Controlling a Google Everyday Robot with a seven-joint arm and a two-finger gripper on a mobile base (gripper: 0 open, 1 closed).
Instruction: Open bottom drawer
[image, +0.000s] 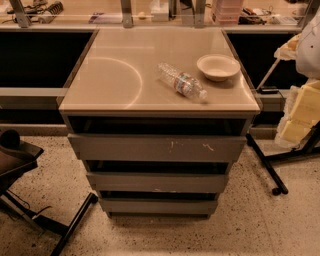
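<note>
Bottom drawer (159, 206): lowest front of the cabinet (110, 75), near the floor, looks shut, so not started. No handle, so probably pulled by the dark gap above it. Bottle (182, 82) and bowl (218, 66) on cabinet top. Gripper and arm partly in frame at the right edge; gripper open; pose can't be told.

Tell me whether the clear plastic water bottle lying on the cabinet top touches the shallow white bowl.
Apart. The camera view shows bare tan cabinet top between the clear plastic bottle and the white bowl. The tool is partly in view at the right edge.
</note>
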